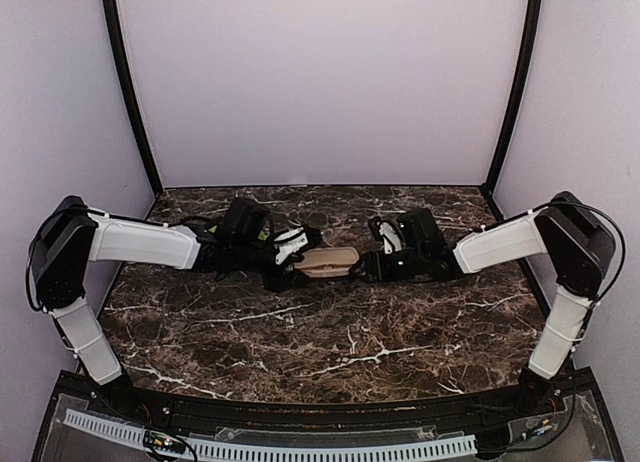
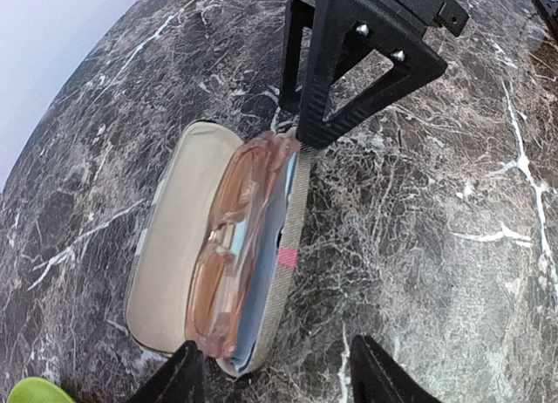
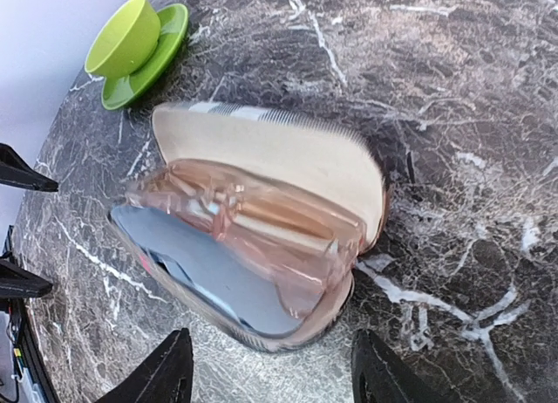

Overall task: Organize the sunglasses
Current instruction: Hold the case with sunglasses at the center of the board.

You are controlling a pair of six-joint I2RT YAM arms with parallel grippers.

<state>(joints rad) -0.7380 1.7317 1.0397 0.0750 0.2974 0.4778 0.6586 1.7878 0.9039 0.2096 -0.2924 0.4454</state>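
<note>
Left gripper [image 2: 277, 379] and right gripper [image 3: 272, 375] are hovering spread at opposite case [image 3: 288, 150] ends; sunglasses [image 3: 253, 221] are sitting proud inside, likely needing seating before closing.

Open case [image 1: 330, 262] occupies the middle of the worktop [image 1: 300, 352], with the left gripper [image 1: 290, 257] and right gripper [image 1: 372, 265] closing off its 2 ends. Green cup [image 3: 122, 41] on saucer [image 3: 174, 28] obstructs the far-left approach. The near side offers open passage.
</note>
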